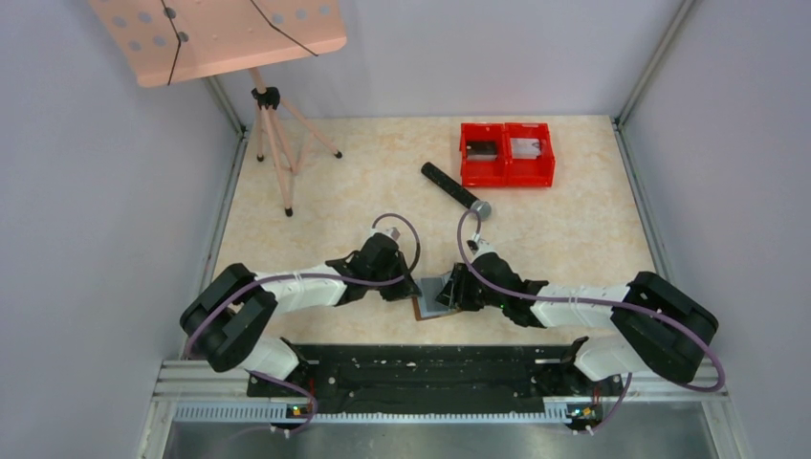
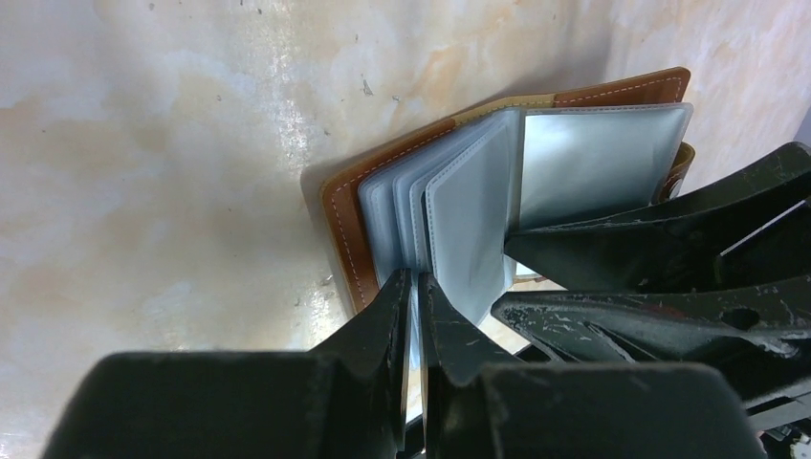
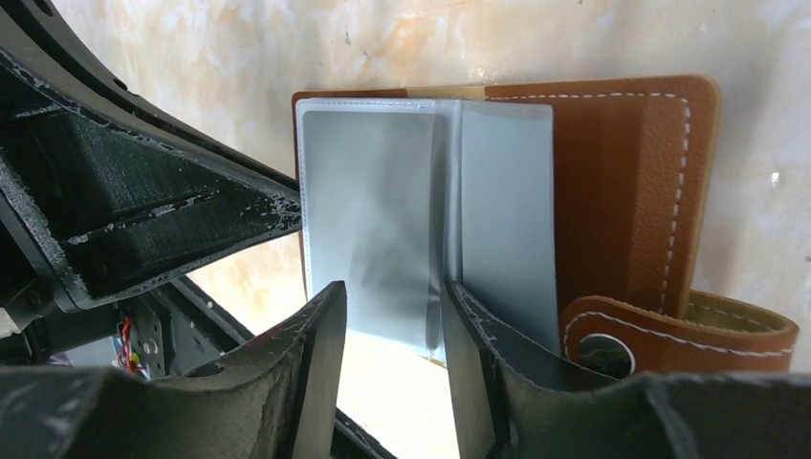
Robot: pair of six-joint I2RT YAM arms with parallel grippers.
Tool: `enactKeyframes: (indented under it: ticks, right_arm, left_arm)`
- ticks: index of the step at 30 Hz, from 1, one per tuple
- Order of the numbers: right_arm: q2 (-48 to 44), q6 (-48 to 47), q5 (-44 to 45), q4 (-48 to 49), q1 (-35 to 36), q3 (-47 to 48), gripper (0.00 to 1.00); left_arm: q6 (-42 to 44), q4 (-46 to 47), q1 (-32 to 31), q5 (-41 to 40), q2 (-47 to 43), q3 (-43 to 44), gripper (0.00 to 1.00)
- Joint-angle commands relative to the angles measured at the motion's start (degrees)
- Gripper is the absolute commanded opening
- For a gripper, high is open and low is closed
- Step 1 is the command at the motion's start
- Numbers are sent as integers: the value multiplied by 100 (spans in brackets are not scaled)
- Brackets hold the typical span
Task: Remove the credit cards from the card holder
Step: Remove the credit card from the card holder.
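Card holder [image 1: 432,298]: lay open on the table [image 1: 574,249] at 6 o'clock, near the front edge, between the 2 arms; brown cover down, grey-blue sleeves [image 2: 478,220] fanned upward.
Left gripper [image 2: 414,287]: at 9 o'clock of the card holder; fingers pressed almost together, pinching 1 thin sleeve by its edge.
Right gripper [image 3: 387,306]: at 3 o'clock of the card holder; fingers spread, 1 sleeve stood in the gap.
Brown tab [image 3: 689,335]: just beside 1 right finger.
Red bins [image 1: 507,153]: at 1 o'clock, side by side.
Black rod [image 1: 451,186]: between the bins and the card holder.
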Motion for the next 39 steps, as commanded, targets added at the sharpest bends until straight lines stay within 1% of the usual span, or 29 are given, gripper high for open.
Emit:
enactKeyframes:
  ticks: [1, 6, 17, 27, 30, 34, 39]
  right_arm:
    - [26, -151, -67, -13, -20, -15, 45]
    - [116, -209, -174, 74, 3, 31, 54]
    - [201, -260, -163, 27, 72, 161, 63]
    - [245, -280, -102, -64, 82, 283, 67]
    - [263, -277, -90, -96, 91, 323, 72]
    - [270, -269, -71, -110, 83, 343, 75]
    - [272, -268, -23, -185, 105, 381, 76]
  left_arm:
    - [50, 220, -100, 145, 40, 222, 12]
    - [66, 209, -122, 164, 39, 295, 12]
    - [99, 260, -205, 286, 142, 442, 12]
    - [92, 362, -296, 349, 131, 444, 12]
    - [86, 423, -314, 383, 113, 417, 12]
    - [77, 557, -339, 489, 117, 382, 12]
    - [64, 745, -356, 576, 48, 309, 12]
